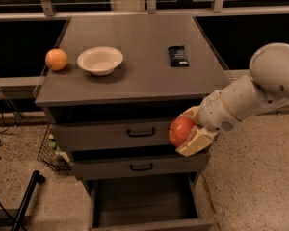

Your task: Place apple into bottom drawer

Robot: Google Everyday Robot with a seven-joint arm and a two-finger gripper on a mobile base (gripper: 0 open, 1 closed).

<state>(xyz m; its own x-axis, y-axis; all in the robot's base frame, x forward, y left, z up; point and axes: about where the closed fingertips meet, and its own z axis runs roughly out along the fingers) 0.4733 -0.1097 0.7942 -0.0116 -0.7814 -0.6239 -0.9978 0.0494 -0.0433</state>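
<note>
An orange (56, 59) and a white bowl (100, 60) are seen at the left of the cabinet top (144, 78). The apple (180, 129) is clamped in the gripper (187, 132) before the upper drawer fronts (106, 137), the open bottom drawer (144, 207) lying at its seven o'clock. It is judged firm, light and smooth-skinned, best held across its middle.

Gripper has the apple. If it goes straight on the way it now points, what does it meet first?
The gripper, shut on the apple, points left and down. It would likely pass the top drawer at its front and meet the open bottom drawer below, though depth is unclear.
</note>
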